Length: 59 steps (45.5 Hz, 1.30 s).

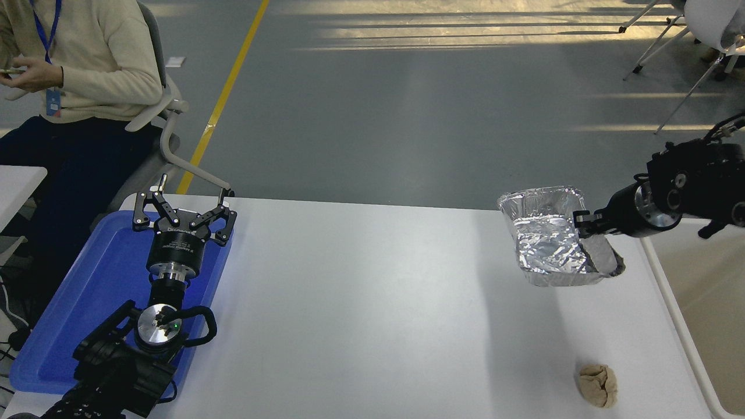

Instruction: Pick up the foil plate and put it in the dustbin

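Observation:
The foil plate (550, 235), a shiny wrinkled silver tray, hangs tilted above the table's right part. My right gripper (589, 224) comes in from the right edge and is shut on the plate's right wall. The dustbin (692, 326) shows at the right edge as a pale rim with a beige inside, just right of the table. My left gripper (183, 210) stays parked over the blue tray at the lower left, its fingers spread open and holding nothing.
A tan wadded paper ball (598, 384) lies near the table's front right. The blue tray (70, 308) covers the left end. A person sits in a chair (166, 125) beyond the far left corner.

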Motion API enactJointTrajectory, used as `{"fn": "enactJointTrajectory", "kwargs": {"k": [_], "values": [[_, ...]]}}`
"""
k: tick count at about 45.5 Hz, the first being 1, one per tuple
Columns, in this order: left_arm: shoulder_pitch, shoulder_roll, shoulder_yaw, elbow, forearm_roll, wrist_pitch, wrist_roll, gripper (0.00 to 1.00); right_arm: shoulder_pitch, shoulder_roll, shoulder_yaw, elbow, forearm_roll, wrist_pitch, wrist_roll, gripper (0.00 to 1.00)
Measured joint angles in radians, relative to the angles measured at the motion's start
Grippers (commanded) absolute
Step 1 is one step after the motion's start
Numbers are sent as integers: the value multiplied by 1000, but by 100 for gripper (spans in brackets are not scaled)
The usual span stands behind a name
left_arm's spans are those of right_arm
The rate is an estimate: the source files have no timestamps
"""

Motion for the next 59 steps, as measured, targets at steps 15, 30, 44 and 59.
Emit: {"fn": "enactJointTrajectory", "kwargs": {"k": [15, 30, 44, 59], "values": [[0, 0, 1, 0, 0, 0, 1, 100, 297, -23, -178, 180, 61, 58, -12, 0], [0, 0, 1, 0, 0, 0, 1, 100, 490, -14, -282, 307, 173, 98, -14, 0], [0, 0, 1, 0, 0, 0, 1, 100, 563, -19, -308, 345, 234, 109, -14, 0], [0, 0, 1, 0, 0, 0, 1, 100, 586, -80, -330, 351, 252, 111, -15, 0]]}}
